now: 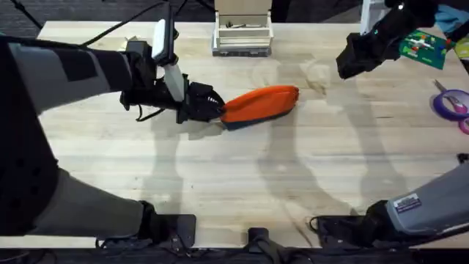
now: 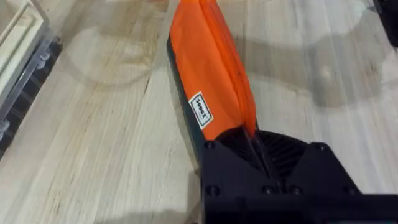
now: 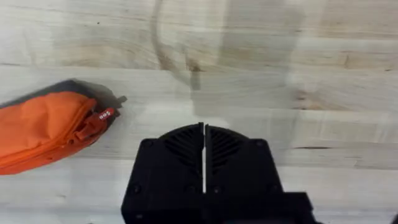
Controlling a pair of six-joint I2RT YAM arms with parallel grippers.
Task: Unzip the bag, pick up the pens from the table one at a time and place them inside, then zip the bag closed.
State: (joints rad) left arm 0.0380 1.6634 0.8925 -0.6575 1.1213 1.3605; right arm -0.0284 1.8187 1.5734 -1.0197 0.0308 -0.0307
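2 arms work over the counter (image 1: 242, 169), and each view adds its own detail. From overhead, the left gripper (image 1: 214, 108) sits at the near-left end of the bag (image 1: 261, 104), which lies on its side across the middle of the counter, while the right gripper (image 1: 350, 64) hangs well apart from the bag, beyond its far end. A white tray (image 1: 242, 33) stands at the counter's far edge and purple scissors (image 1: 452, 103) lie off past the right gripper.

The left wrist view shows what the overhead cannot: the left fingers (image 2: 252, 144) are pinched tight on the ridge of the bag (image 2: 208, 56) at its end, orange fabric running away from them, a dark strip and a small white label (image 2: 200, 110) along the side.

The right wrist view shows the right fingers (image 3: 204, 146) pressed together with nothing between them, above bare wood. To one side of them lies the bag's other end (image 3: 43, 127) with its small tagged zipper pull (image 3: 104, 116).
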